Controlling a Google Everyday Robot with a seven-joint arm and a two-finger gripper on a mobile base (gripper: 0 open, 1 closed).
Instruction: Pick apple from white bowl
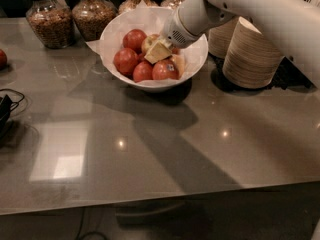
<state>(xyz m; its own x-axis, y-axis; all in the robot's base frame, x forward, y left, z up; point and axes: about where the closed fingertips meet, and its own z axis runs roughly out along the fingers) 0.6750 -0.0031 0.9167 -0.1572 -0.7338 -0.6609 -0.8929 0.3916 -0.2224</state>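
Observation:
The white bowl stands at the back middle of the grey counter, lined with crinkled white paper and holding several apples. The pale yellow-green apple lies near the bowl's centre, mostly hidden behind my gripper. Red apples lie around it, one with a small sticker at the front. My gripper reaches down into the bowl from the upper right and sits among the apples, right against the pale one. The white arm crosses the top right.
Two glass jars of brown grains stand left of the bowl at the back. Stacks of tan disposable bowls stand to its right. A red apple lies at the left edge and a black cable below it.

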